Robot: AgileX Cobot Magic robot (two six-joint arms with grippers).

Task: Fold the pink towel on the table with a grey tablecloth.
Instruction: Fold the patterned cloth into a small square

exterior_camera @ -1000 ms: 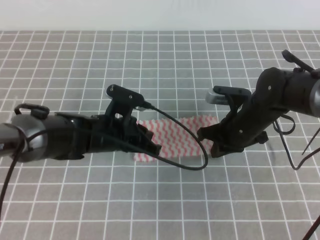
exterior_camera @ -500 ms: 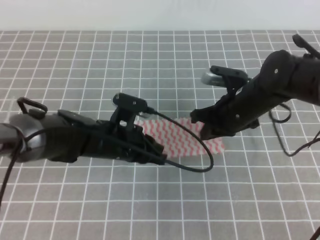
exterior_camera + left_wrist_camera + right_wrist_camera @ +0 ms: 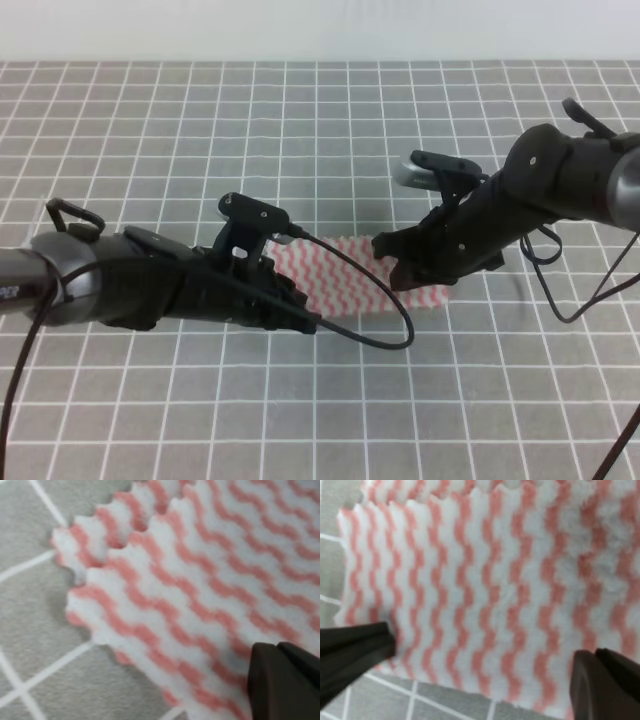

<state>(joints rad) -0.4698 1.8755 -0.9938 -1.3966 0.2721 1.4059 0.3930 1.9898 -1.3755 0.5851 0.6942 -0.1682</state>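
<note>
Pink-and-white towel [image 3: 345, 272], thin cloth, zigzag stripes, pinked edges: it lies near the middle of the table [image 3: 200, 130], on the grey gridded cloth, between my two arms. Two layers show in the left wrist view, one scalloped edge set just behind the other, so I judge a first fold is already in.

Left gripper [image 3: 300, 315]: low over the towel's left near part. Only one dark fingertip shows in its wrist view, at the lower right, on or just over the cloth; I cannot tell whether the fingers are spread or closed.

Right gripper [image 3: 395, 268]: low at the towel's right end. Its wrist view shows two dark fingers [image 3: 352, 650] set wide apart, one at each side of the picture with striped cloth between them. Nothing is pinched.

Step in hand, as I judge it: pressing the fold flat, or taking hold for the next one. To do it well I would bring both grippers to matching corners, catch both layers together, and keep the stacked edges lined up so the upper layer does not slide.

Orientation: the towel reads as a band longer than it is deep. Its long axis runs left to right, the left end sitting slightly nearer. The stacked scalloped edges show at the left end.
</note>
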